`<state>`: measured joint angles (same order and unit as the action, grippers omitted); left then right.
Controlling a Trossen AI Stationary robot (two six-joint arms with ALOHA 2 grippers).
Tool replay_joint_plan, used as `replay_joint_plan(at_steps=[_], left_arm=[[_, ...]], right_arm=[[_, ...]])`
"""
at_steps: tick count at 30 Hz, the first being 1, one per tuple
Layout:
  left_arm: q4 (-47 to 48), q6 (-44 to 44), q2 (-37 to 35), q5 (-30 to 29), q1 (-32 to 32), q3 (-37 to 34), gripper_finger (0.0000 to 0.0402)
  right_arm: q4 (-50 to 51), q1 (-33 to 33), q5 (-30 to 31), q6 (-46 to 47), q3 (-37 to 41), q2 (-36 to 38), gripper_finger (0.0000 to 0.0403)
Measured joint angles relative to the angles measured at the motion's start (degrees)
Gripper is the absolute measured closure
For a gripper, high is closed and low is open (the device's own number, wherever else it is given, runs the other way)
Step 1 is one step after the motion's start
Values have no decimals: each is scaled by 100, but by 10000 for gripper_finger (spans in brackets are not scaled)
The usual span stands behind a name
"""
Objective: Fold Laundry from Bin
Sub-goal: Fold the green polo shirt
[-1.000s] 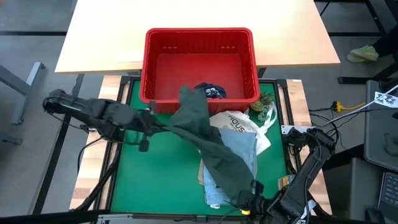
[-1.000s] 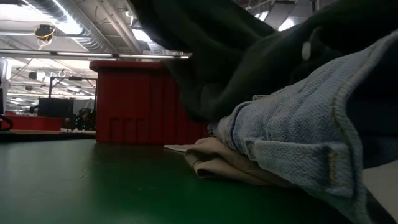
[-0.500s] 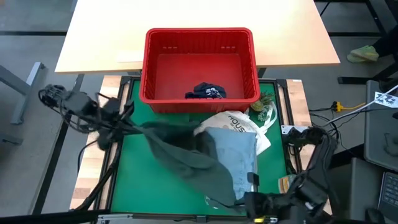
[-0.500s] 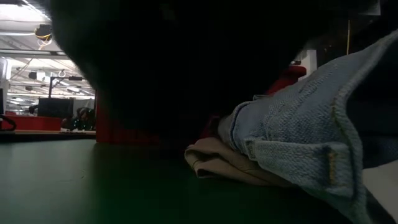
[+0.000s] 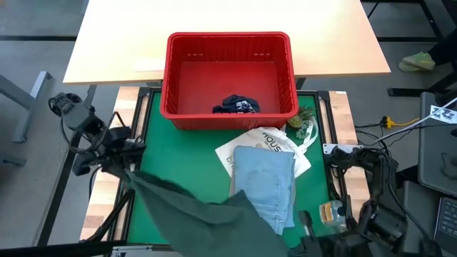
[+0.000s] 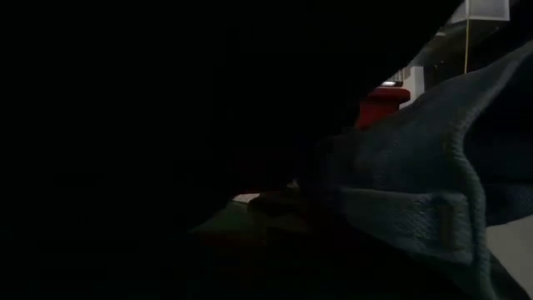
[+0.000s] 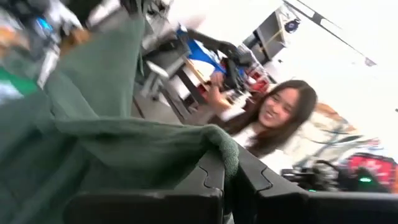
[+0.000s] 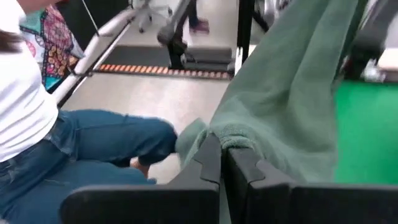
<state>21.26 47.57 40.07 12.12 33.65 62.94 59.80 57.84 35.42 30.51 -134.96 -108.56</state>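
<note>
Now | both jaws clamp olive garment (image 5: 193,210) edges | spans mat's (image 5: 178,157) front | bin (image 5: 230,43) behind

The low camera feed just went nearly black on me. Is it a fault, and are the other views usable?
Low view: no fault seen; dark cloth fills most of the picture, likely the olive-green garment, with the light blue jeans and a bit of the red bin showing beside it. High view: evenly lit and sharp. Left wrist view: blurred, washed-out background. Right wrist view: slightly soft.

White tote bag (image 5: 270,140): print, only "OUS" legible.
</note>
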Motion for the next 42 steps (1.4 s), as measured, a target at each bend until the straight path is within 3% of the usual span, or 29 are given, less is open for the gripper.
replay_joint_plan(at_steps=[8, 13, 16, 20, 25, 27, 29, 32, 38, 42], left_arm=[[-140, 646, -3, 134, 341, -9, 401], [-62, 1101, -7, 165, 477, -9, 401], [486, 1359, -10, 29, 525, -9, 401], [2318, 1940, 19, -602, 529, -9, 401], [4879, 3079, 193, -1586, 529, -9, 401], [5694, 3747, 313, -1961, 529, -9, 401], [6286, 4275, 482, -2157, 528, -36, 401], [6666, 4637, 691, -2263, 527, -320, 401], [6259, 5052, 1109, -2510, 527, -1322, 401], [6097, 5521, 1378, -2520, 522, -1910, 401]], right_arm=[[-716, 346, 622, -1118, -2, 296, 402], [-727, 346, 663, -1174, -2, 529, 402], [-310, 342, 671, -1078, -2, 665, 402], [838, 326, 820, 61, 10, 698, 402], [2864, 326, 855, 2696, 498, 676, 402], [2999, 324, 859, 3640, 939, 710, 402], [2766, 289, 895, 3727, 1478, 812, 402], [2752, 272, 995, 4159, 2163, 812, 402], [2999, -56, 842, 5448, 3735, 807, 401], [3003, -371, -100, 5689, 4623, 807, 394]])
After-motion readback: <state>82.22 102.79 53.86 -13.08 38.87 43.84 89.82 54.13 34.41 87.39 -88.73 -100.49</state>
